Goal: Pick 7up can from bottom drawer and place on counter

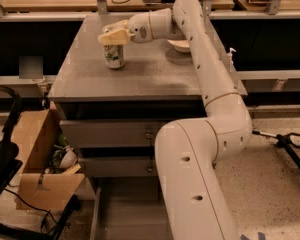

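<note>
One can (114, 56) stands upright on counter (150, 76), upper part between gripper's fingers. Can top sits between gripper's fingers. Gripper apart or clamped: cannot tell. Cream bowl (179, 45) lies beyond gripper's wrist, partly hidden by arm. Bottom drawer (127, 209) stands open well below gripper, at cabinet foot, grey floor showing. Cardboard box (40, 156) sits low beside drawer.

gripper (114, 35) around 7up can (114, 57), lid obsc.
</note>
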Controlling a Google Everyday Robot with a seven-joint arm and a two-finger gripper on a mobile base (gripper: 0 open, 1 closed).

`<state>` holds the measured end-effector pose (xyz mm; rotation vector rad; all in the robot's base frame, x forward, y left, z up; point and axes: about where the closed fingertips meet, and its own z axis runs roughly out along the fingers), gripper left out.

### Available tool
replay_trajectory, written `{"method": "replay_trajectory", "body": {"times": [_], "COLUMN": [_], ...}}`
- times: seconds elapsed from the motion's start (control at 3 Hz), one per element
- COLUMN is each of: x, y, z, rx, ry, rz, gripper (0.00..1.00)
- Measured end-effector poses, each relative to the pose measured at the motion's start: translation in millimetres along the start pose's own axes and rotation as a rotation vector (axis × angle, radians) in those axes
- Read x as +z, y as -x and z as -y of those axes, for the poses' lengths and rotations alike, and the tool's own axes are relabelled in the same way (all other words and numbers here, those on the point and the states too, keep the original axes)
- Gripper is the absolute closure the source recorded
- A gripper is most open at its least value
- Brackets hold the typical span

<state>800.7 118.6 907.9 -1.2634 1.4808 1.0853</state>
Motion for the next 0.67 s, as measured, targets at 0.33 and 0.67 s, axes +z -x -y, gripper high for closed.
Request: {"method": "replay_trajectory", "body": {"times": [0.33, 0.67], "x": [0.0, 2.3], "y": [0.5, 0.1], "z": [-0.1, -0.4], "rx": [0.000, 0.001], "ry": [0.000, 0.003], "rz": [0.000, 0.000], "gripper": [0.06, 0.00]}}
